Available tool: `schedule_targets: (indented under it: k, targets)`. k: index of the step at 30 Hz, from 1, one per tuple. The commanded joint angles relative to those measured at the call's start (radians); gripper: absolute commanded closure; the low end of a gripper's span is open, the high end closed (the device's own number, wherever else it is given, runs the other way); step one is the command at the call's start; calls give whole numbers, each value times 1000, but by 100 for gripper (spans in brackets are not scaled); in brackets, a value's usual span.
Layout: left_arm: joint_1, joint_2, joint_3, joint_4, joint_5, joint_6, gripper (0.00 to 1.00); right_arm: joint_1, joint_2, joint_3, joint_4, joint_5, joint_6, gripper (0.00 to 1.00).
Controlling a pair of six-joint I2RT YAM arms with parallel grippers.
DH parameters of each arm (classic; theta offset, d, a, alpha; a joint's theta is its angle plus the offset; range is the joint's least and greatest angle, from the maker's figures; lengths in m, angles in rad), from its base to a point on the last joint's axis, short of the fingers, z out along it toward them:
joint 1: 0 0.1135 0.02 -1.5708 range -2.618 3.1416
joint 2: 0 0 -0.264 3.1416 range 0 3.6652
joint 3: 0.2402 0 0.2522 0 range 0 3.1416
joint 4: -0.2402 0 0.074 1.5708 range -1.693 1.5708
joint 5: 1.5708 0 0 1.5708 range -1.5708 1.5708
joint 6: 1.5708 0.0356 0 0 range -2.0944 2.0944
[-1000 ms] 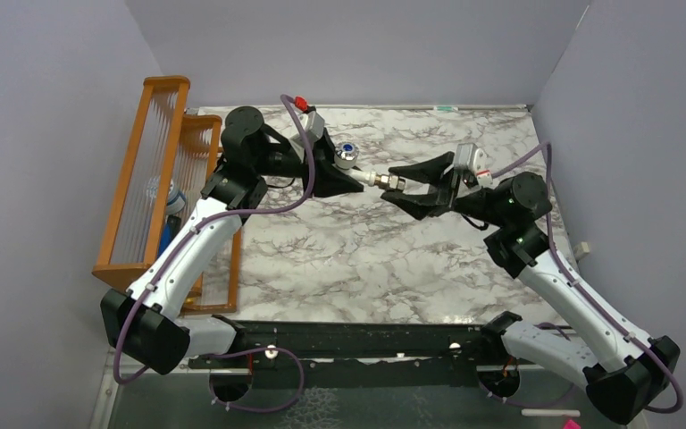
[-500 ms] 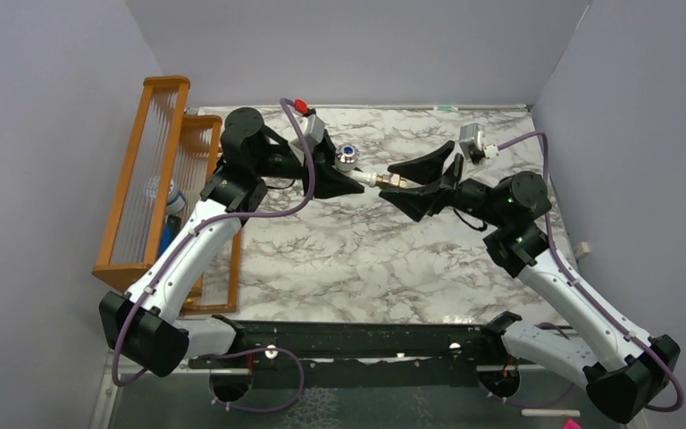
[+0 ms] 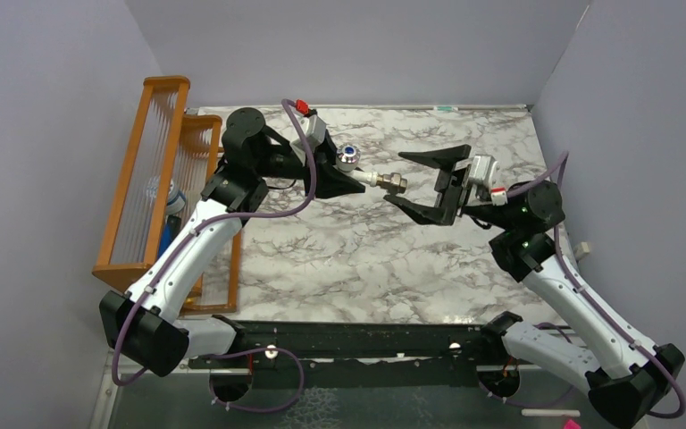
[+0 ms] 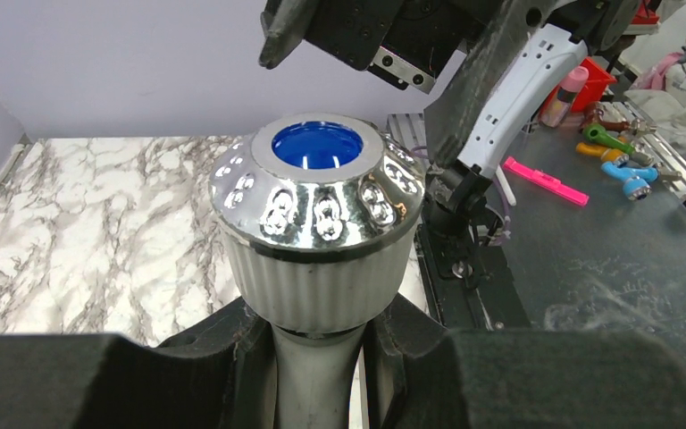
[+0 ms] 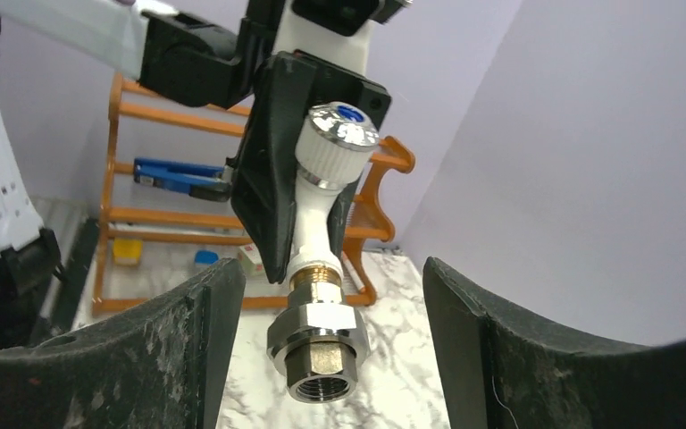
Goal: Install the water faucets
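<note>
**Fig.: Two-arm hold, fitting on thread.** The white tap (image 5: 317, 214) is carried in mid-air above the marble surface (image 3: 366, 259), over its far half and approx. midway between left and right. It is pinched at the stem by the left end effector (image 3: 355, 181), w/ the fingers pressed onto the white body just below the silvery knob (image 4: 318, 192). The knob's blue centre dot is faced upward. The metal threaded end is pointed to the right, and the brass-grey nut fitting (image 5: 318, 344) is seen seated on it. The right end effector (image 3: 394, 178) is spread wide. In its wrist view the fitting is framed between the fingers w/ clear gaps on both sides and is touched by neither. An orange rack (image 3: 143, 170) is stood at the left edge, well apart.

Step judged in hand: tightening of the fitting onto the thread; a grip on it is prob. due next. For a good result:
- The jaws are to be centred on the hex flats before closing, not on the round collar.
- The wrist axis is to be kept in line w/ the tap axis, so that no side load is put on the thread (cross-threading risk).
- The turn is to be made about that axis only.
- The tap is to be held rigid by the left side, since slip at the smooth stem would waste the turn.

Thread depth cannot be read from these views.
</note>
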Motion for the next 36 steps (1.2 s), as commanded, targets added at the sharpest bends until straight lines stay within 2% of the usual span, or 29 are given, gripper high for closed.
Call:
schedule_targets:
  k: [1, 7, 12, 23, 28, 32, 36]
  targets:
    - [-1, -6, 38, 50, -9, 7, 100, 7, -14, 3, 2, -155, -291, 20]
    - [-1, -10, 36, 56, -6, 2, 100, 8, -40, -42, 14, -143, -482, 16]
    - [-1, -8, 39, 61, -2, -3, 100, 10, -28, -46, -82, -187, -605, 18]
    - [-1, -1, 36, 78, 8, -23, 100, 19, 0, -120, 48, -111, -608, 27]
    - [-1, 6, 42, 80, 15, -29, 100, 23, 12, -127, 93, -94, -591, 34]
    - [-1, 5, 38, 93, 18, -37, 100, 23, 19, -125, 97, -85, -590, 41]
    - [-1, 7, 40, 99, 20, -40, 100, 22, 25, -122, 78, -67, -595, 44]
